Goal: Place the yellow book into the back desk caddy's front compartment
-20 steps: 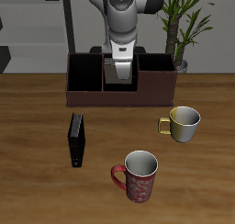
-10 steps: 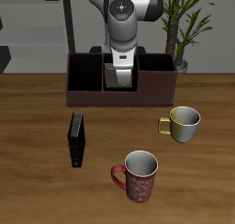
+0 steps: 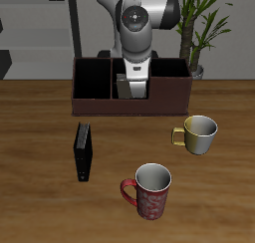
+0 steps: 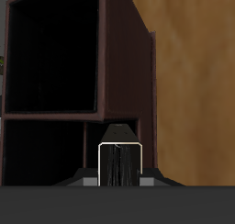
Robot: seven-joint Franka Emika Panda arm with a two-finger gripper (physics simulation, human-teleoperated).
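Observation:
The back desk caddy [image 3: 169,91] is a low dark brown organiser with black dividers at the table's back, just before the robot's base. My gripper [image 3: 133,86] hangs straight down over its divided middle section and is shut on the yellow book [image 3: 123,86], whose grey-tan cover shows beside the fingers. In the wrist view the book [image 4: 120,165] hangs edge-on with a pale outline between the fingers, just above the caddy's dark cells [image 4: 55,53]. The front compartment is mostly hidden behind gripper and book in the exterior view.
A black book [image 3: 84,151] lies on the table nearer the front. A yellow-and-white mug [image 3: 200,134] and a red patterned mug [image 3: 150,191] stand before the caddy. A potted plant [image 3: 199,28] stands behind the caddy's end.
My gripper has shifted a little along the caddy toward the plant side and sunk slightly, carrying the yellow book with it. Nothing else has moved.

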